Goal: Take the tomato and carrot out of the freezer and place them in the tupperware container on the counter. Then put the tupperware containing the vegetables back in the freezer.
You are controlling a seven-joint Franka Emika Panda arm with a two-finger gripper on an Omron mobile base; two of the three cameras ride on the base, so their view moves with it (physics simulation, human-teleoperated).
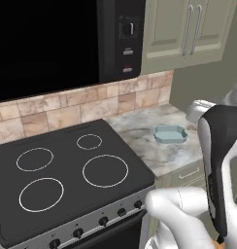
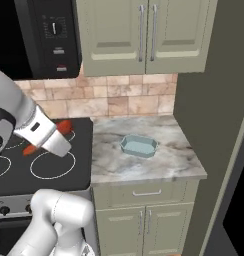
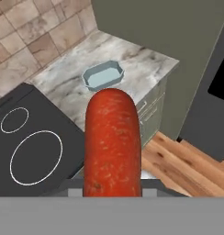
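Observation:
My gripper (image 3: pixel 113 183) is shut on the carrot (image 3: pixel 113 142), an orange-red stick that stands up the middle of the hand view and hides the fingertips. From the right base view, the carrot (image 2: pixel 65 125) pokes out on both sides of the gripper (image 2: pixel 48 137), which hovers in front of the counter. The tupperware container (image 1: pixel 170 134) (image 2: pixel 139 145) (image 3: pixel 103 76) sits lidless and empty on the marble counter (image 2: pixel 119 167) (image 3: pixel 146 62), straight ahead of the gripper. The freezer (image 2: pixel 214 100) rises just right of the counter. The tomato is out of view.
The black stovetop (image 1: pixel 67 170) with white burner rings lies left of the counter. A black microwave (image 1: pixel 47 44) hangs above it, and sage wall cabinets (image 2: pixel 144 35) hang over the counter. Wooden floor (image 3: pixel 178 165) lies below the counter's front edge.

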